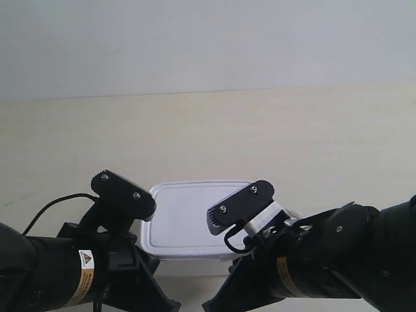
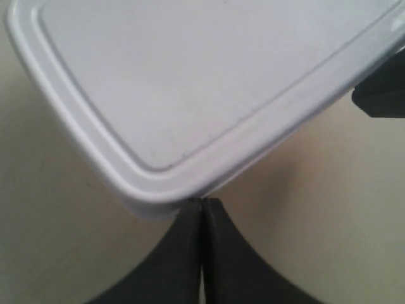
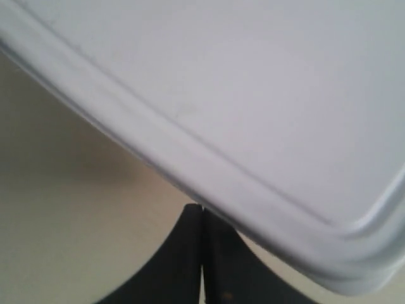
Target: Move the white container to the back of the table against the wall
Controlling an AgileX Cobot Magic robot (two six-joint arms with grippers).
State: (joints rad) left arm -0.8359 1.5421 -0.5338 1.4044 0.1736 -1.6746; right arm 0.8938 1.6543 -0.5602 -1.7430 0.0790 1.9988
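Note:
The white container point(image 1: 188, 218) sits on the table point(image 1: 260, 136) near its front edge, lid on, well short of the wall point(image 1: 208, 39). In the left wrist view my left gripper point(image 2: 202, 202) is shut with nothing between its fingers. Its tips touch a rounded corner of the container point(image 2: 202, 82). My right gripper point(image 3: 201, 209) is also shut and empty, with its tips against the container's long rimmed edge point(image 3: 253, 95). In the exterior view both arms' fingers show below their black wrist mounts.
The arm at the exterior view's left point(image 1: 58, 266) and the arm at its right point(image 1: 331, 253) flank the container's near side. A dark shape point(image 2: 380, 95), probably the other gripper, shows along the container's near side. Bare beige table stretches from the container back to the wall.

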